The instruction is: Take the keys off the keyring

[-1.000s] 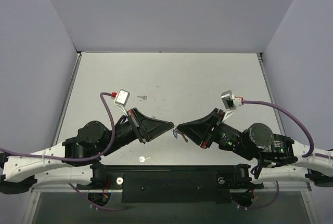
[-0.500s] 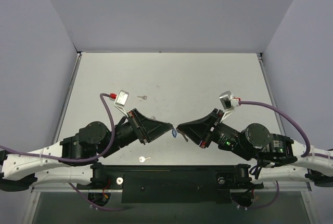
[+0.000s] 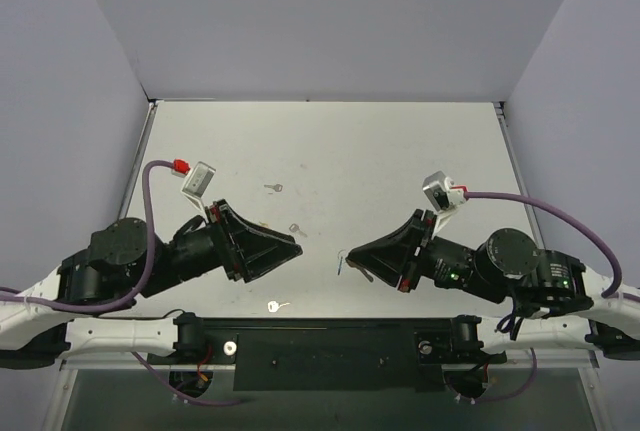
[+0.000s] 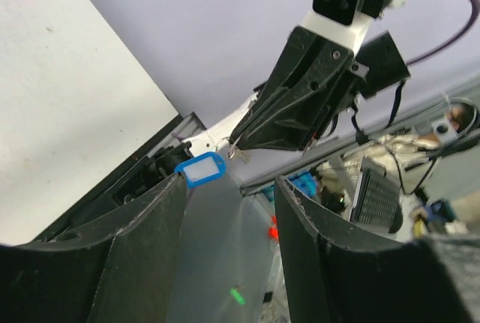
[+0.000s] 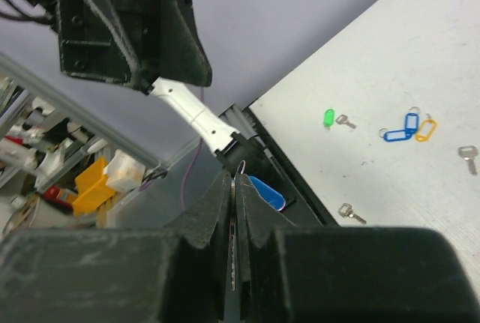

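Over the near middle of the table (image 3: 400,151), the right gripper (image 3: 346,252) is clenched on the ring end of the keyring (image 4: 200,169), whose blue tag hangs free just off the fingertips. To its left, across a gap, the left gripper (image 3: 296,248) is spread wide with nothing between its fingers (image 4: 142,218). A small silver key (image 3: 296,229) lies loose on the table just far of the left gripper, a second key (image 3: 274,188) farther back, a pale-headed key (image 3: 278,305) nearer the front edge
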You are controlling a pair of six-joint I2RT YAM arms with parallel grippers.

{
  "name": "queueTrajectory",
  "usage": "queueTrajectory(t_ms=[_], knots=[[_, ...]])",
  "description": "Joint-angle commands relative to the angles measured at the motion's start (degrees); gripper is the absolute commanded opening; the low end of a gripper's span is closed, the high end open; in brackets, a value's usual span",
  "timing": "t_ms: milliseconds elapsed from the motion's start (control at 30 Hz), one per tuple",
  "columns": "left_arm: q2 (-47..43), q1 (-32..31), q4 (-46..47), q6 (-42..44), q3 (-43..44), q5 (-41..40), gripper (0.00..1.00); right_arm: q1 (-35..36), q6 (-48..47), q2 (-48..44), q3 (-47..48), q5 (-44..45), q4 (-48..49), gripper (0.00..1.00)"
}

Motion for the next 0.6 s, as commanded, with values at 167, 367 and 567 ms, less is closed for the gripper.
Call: queueTrajectory(t_ms=[167, 367, 567], knots=[[7.6, -0.2, -13.3, 16.8, 14.2, 16.6, 0.60, -1.0, -5.2, 4.6, 10.8, -23.1, -10.7, 0.00], [12.5, 1.1, -15.3, 20.6, 18.8, 24.3, 0.59, -5.2, -5.9, 6.7, 13.1, -34.0, -12.7, 0.00], [14.5, 2.7, -12.2, 21.2, 17.1, 31.5, 0.56, -7.3, -5.5, 8.4, 14.1, -37.1, -12.9, 0.00]])
